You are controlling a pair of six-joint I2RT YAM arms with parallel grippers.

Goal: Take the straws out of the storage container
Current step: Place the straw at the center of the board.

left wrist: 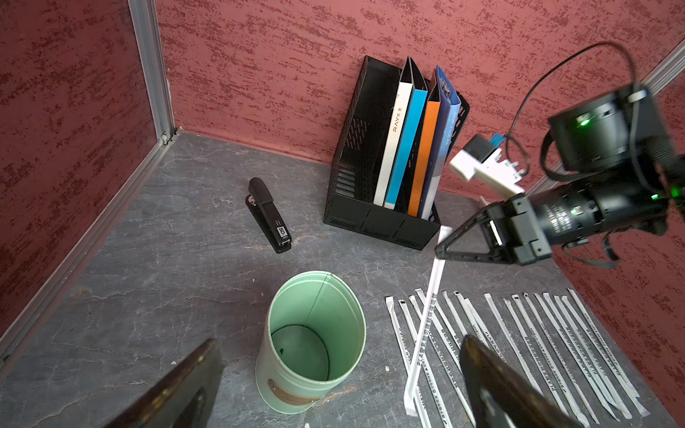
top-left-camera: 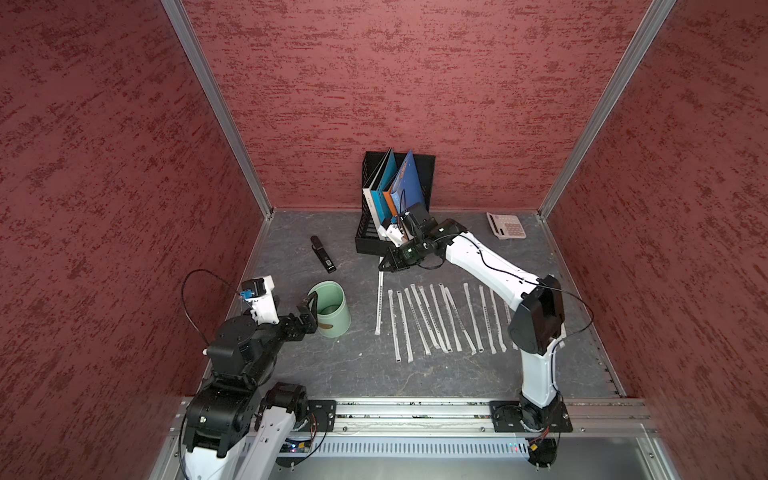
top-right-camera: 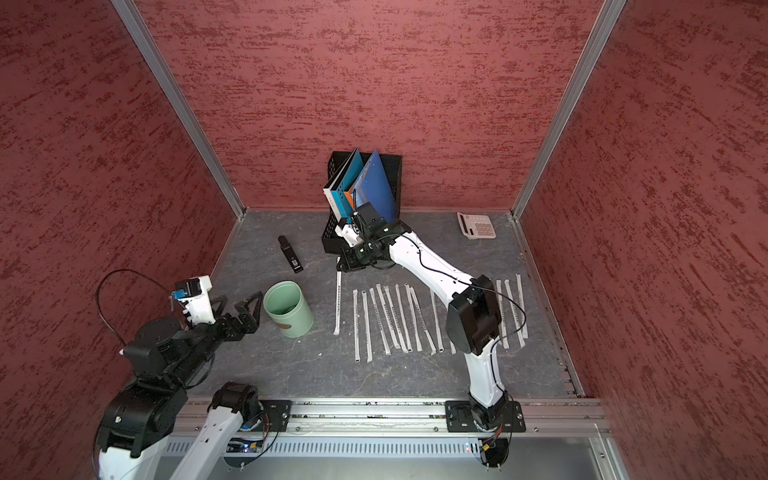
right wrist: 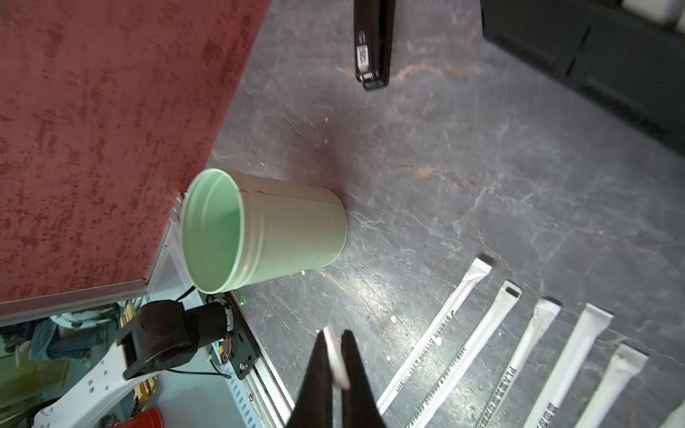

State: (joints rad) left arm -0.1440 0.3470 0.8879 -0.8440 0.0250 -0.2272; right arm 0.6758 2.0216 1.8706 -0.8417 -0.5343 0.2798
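1 held, the rest laid out

the left gripper (top-right-camera: 237, 302), jaws wide apart, sits at 9 o'clock of the upright storage container (top-left-camera: 341, 316). at the container's 3 o'clock, the right gripper (top-left-camera: 382, 266) is clamped on the top end of 1 straw (top-left-camera: 379, 303). further right, the other straws (top-left-camera: 436, 320) lie in a row on the table (top-left-camera: 332, 374).

Counter (top-left-camera: 374, 374): grey, veined.
Storage container (top-left-camera: 334, 318): mint-green cup, upright, brown oval mark on its side.
Left hand (top-left-camera: 306, 308): jaws spread, at the container's left side.
Straws (top-left-camera: 432, 320): white-wrapped, laid in a row right of the container, partly behind the right arm.
Right hand (top-left-camera: 384, 264): pinched on the top end of one straw (top-left-camera: 378, 303), left of the row.
Rear: black file rack (top-left-camera: 370, 243) with folders, stapler (top-left-camera: 323, 254), calculator (top-left-camera: 506, 225).
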